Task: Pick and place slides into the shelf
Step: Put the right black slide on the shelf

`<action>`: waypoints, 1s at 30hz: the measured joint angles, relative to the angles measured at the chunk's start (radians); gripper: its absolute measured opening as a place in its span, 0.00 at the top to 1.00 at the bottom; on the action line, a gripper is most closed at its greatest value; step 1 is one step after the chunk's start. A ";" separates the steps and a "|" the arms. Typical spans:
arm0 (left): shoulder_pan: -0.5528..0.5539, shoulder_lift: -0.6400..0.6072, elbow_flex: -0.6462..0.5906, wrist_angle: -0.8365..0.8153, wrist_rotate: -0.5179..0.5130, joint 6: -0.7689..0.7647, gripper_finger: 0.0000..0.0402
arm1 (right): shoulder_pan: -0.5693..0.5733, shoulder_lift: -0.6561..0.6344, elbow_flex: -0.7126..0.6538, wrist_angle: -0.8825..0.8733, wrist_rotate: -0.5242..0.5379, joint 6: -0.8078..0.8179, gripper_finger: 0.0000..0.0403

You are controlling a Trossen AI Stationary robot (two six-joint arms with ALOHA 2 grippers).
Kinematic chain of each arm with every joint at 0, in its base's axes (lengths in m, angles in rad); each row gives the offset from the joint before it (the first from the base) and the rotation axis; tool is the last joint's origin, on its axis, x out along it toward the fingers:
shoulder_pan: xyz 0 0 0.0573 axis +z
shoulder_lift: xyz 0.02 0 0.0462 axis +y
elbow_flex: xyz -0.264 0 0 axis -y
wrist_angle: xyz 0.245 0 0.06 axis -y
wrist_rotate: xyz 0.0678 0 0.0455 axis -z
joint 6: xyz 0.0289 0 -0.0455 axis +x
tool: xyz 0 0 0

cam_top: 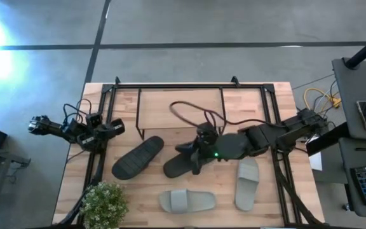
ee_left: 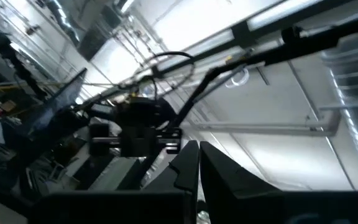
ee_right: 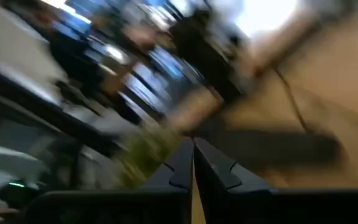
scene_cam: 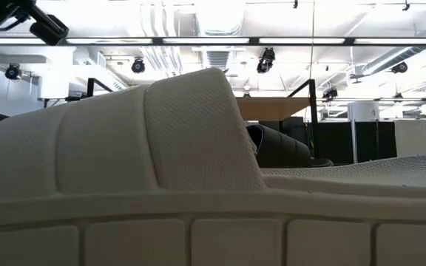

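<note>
Two dark slides lie on the table: one (cam_top: pixel 137 157) sole-up left of centre, one (cam_top: pixel 182 164) sole-down at the centre. Two pale slides lie nearer the front edge (cam_top: pixel 186 201) (cam_top: pixel 247 183); one of them (scene_cam: pixel 124 162) fills the low view. The shelf (cam_top: pixel 180 107), a light plank on black wire legs, stands at the table's far side. My right gripper (cam_top: pixel 199 151) reaches in from the right over the central dark slide, its fingers shut (ee_right: pixel 193 163) with nothing between them. My left gripper (ee_left: pixel 199 165) waits shut at the table's left edge, pointing up. My right gripper hangs over the strap end of the central dark slide (cam_top: pixel 184 152). The arm covers that spot in the high view, and the shut fingers do not touch the slide.
A small potted plant (cam_top: pixel 105 202) stands at the near left corner. A black cable (cam_top: pixel 192 113) loops across the shelf top toward the right arm. The table's black frame (cam_top: pixel 189 84) runs along the far edge and both sides. Bare wood lies between the slides.
</note>
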 joint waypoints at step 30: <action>-0.001 0.017 -0.001 -0.307 0.250 0.081 1.00 | 0.106 0.396 0.254 -0.748 -0.334 0.645 0.58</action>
